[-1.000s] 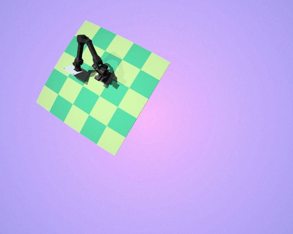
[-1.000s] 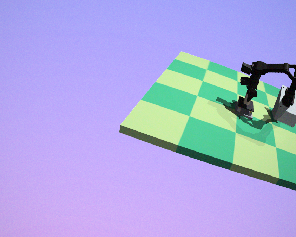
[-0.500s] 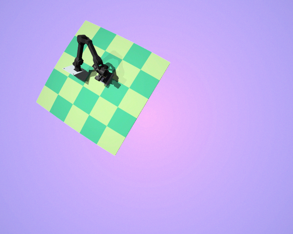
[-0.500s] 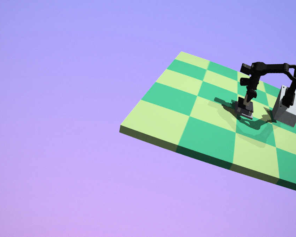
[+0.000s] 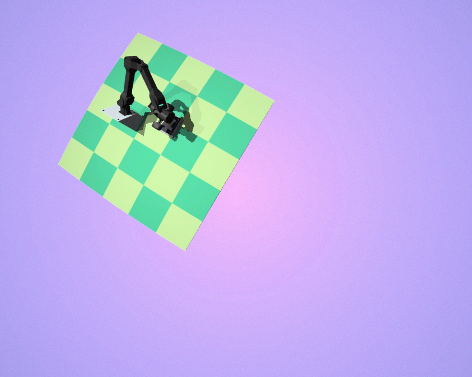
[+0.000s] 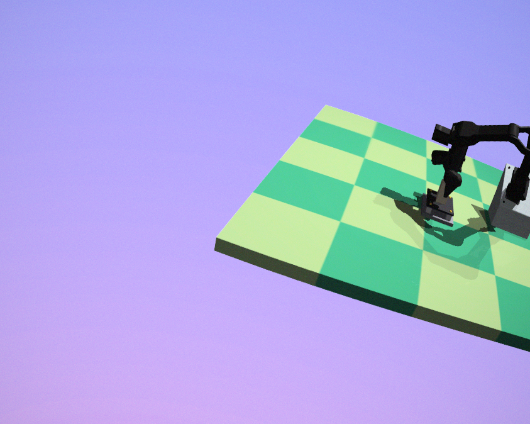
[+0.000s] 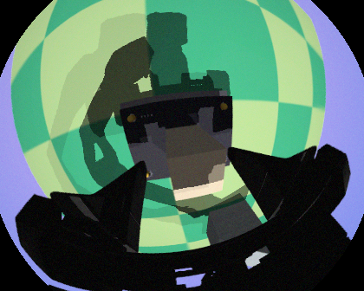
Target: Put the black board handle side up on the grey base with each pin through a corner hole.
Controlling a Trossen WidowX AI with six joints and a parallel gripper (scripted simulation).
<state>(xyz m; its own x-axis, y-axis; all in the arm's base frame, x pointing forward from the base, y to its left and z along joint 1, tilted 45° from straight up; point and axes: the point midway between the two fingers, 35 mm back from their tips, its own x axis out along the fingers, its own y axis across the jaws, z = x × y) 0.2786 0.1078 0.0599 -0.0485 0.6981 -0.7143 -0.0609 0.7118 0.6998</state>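
The black board (image 6: 444, 211) (image 7: 154, 151) lies handle side up over the grey base (image 6: 444, 222). Gold pins show at three of its corners in the wrist view; the fourth corner is hidden behind a finger. The board looks about level, but the frames are too small to tell whether it touches all four posts. Its brownish square handle (image 7: 196, 162) stands up from the middle. My gripper (image 7: 188, 158) (image 6: 444, 193) is open, one finger on each side of the handle, with visible gaps between the handle and the fingers.
The checkered table (image 5: 167, 174) (image 6: 292, 219) ends well beyond the board. The arm's own grey mounting block (image 5: 112, 111) (image 6: 511, 219) stands close by on the side of the arm. Arm shadows fall across the table around the base.
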